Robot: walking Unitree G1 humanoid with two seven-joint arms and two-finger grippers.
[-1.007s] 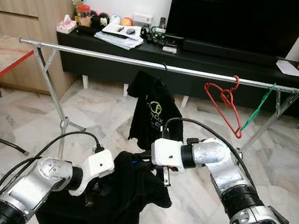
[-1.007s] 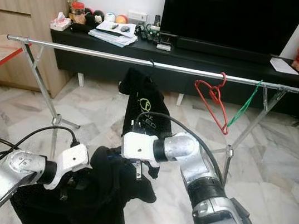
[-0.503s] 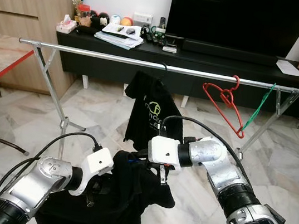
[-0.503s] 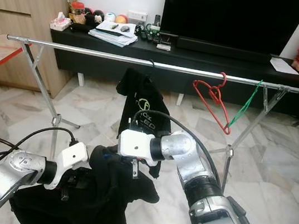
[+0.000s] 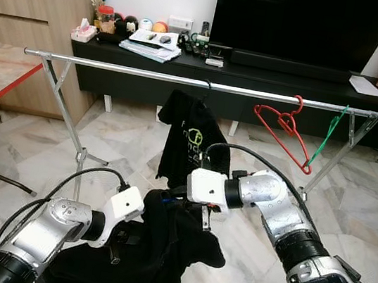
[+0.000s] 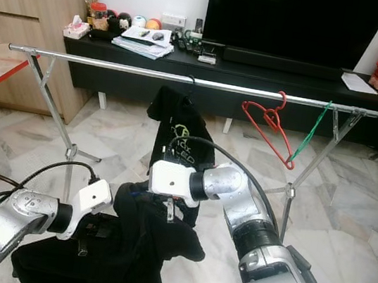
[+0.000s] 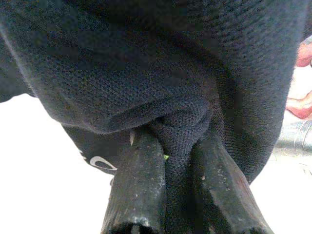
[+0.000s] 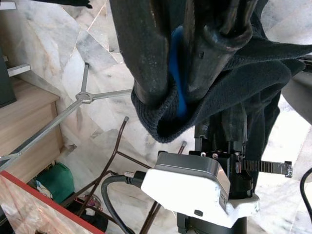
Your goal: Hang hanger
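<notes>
Blue hanger [image 8: 178, 73] mostly buried in black garment [image 5: 158, 251]

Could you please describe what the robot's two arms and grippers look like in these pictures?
Both arms are silver metal with black joint rings and white wrist housings, each with a black cable looping to the wrist. The left gripper and right gripper each have two long black fingers, scuffed on their surfaces.

Head views bright, even, sharp; left wrist background blown white.

One metal rail [image 5: 184, 81], two black garments [image 5: 192, 142], one red hanger [image 5: 285, 127], one green hanger [image 5: 327, 136], one blue hanger [image 8: 178, 73], two end effectors [image 8: 181, 56]
</notes>
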